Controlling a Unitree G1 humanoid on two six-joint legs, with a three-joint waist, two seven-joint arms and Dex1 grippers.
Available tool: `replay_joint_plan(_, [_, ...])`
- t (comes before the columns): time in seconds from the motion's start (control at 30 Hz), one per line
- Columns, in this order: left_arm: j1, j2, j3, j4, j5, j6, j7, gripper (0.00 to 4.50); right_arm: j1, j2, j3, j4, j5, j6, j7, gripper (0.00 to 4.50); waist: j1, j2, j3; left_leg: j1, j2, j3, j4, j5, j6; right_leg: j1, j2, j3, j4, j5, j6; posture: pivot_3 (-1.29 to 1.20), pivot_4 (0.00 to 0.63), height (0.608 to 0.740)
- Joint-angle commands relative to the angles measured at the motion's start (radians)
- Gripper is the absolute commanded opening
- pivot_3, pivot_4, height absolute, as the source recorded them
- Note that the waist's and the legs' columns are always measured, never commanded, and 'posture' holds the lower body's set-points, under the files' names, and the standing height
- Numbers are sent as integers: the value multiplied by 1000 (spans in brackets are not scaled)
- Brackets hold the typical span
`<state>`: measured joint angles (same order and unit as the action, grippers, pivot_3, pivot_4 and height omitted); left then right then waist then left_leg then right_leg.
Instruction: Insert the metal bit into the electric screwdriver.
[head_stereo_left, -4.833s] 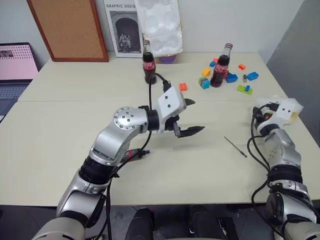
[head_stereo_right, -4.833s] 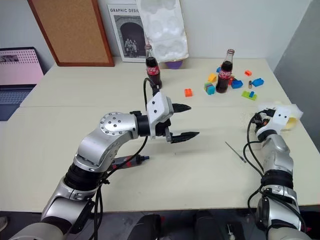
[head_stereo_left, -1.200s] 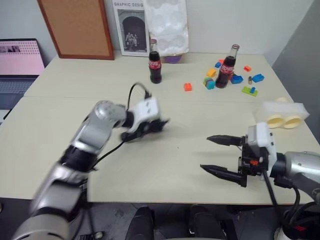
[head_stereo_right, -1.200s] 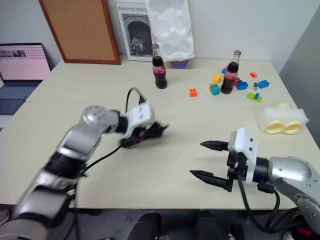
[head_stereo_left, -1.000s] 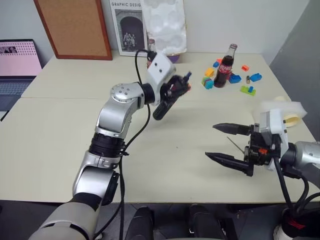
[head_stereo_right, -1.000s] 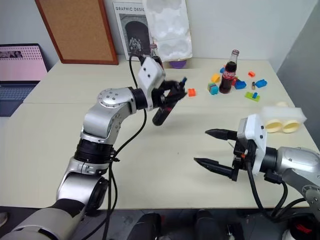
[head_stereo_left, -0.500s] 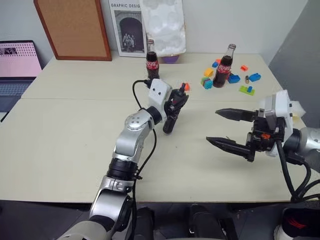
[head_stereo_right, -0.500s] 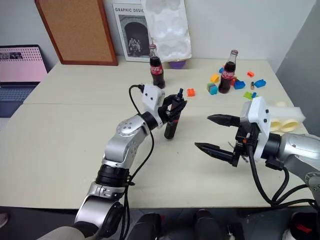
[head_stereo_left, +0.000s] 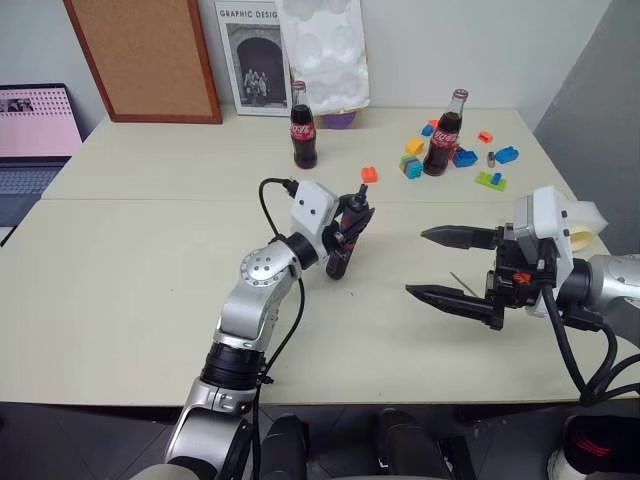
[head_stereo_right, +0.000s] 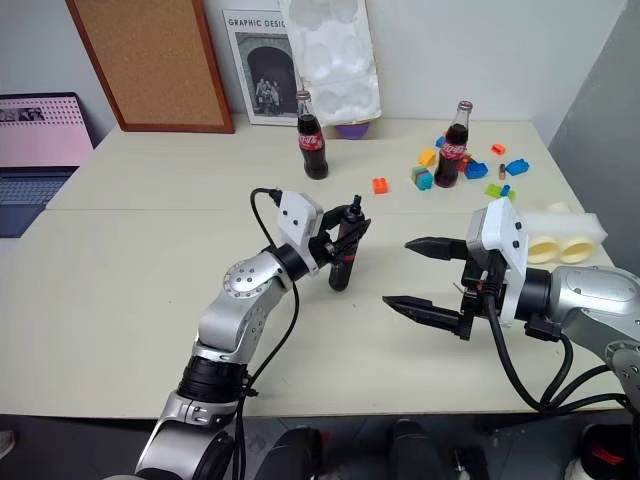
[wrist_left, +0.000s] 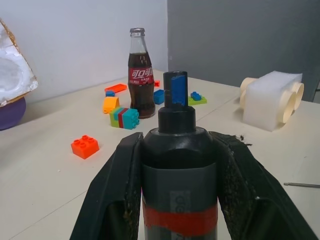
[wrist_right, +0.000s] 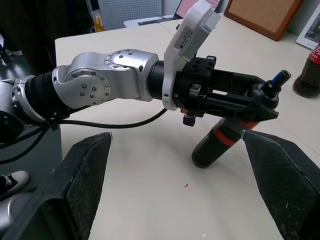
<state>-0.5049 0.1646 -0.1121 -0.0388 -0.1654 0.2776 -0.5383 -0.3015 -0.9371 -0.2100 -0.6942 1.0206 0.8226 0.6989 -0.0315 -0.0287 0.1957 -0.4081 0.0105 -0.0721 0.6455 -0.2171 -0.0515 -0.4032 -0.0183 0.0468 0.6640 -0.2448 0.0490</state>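
Where head views blur it, blue collar (wrist_left: 176, 88) sharp above left end effector (wrist_left: 178, 197) clenching the electric screwdriver (wrist_left: 178, 175); right end effector (head_stereo_left: 452, 265) spread.

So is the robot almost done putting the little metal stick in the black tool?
Not yet. The left gripper already holds the electric screwdriver, blue nose up. The right gripper hangs open above the table, holding nothing. The metal bit lies on the table, so picking it up and inserting it is left.
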Motion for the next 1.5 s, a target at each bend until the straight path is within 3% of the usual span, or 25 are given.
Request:
replay_joint_plan(0.03, [75,40,19,-70,-10,40,5,1664,-30,-18,-3,1,1,-3,20,4365,-2,1,-1,0,0,1,0,0,0,0,0,0,0,0,0,0,150,740])
replay_joint_plan(0.4, [200,91,79,-250,-104,102,25,1662,-29,-48,12,28,-58,-12,63,4365,1,2,-3,2,1,1,0,0,0,1,0,1,0,0,0,0,150,740])
replay_joint_plan(0.77, [192,84,13,-268,-100,111,42,1660,-58,-131,91,197,-299,-34,101,4365,3,2,-3,1,0,2,-1,0,0,1,0,1,-1,0,0,0,150,740])
replay_joint_plan(0.93, [178,79,-17,-227,-71,60,37,1660,-148,-200,273,411,-482,51,118,4365,3,3,-3,2,0,3,-1,0,0,1,-1,2,-2,-1,-1,0,150,740])
replay_joint_plan(1.03, [155,61,-18,-197,-64,41,54,1659,-199,-182,352,478,-543,84,129,4365,4,3,-3,2,0,3,0,0,0,1,-1,2,-2,-3,-6,0,150,740])
replay_joint_plan(1.23, [138,40,-15,-166,-49,13,72,1659,-261,-151,496,524,-645,213,127,4365,4,3,-3,0,0,3,-2,0,0,-1,-1,2,-2,-1,-1,0,150,740])
replay_joint_plan(1.5, [169,32,-24,-191,-36,5,89,1658,-334,-28,535,592,-672,452,71,4365,3,4,-4,0,0,3,-1,0,0,-1,-1,2,-1,0,0,0,150,740])
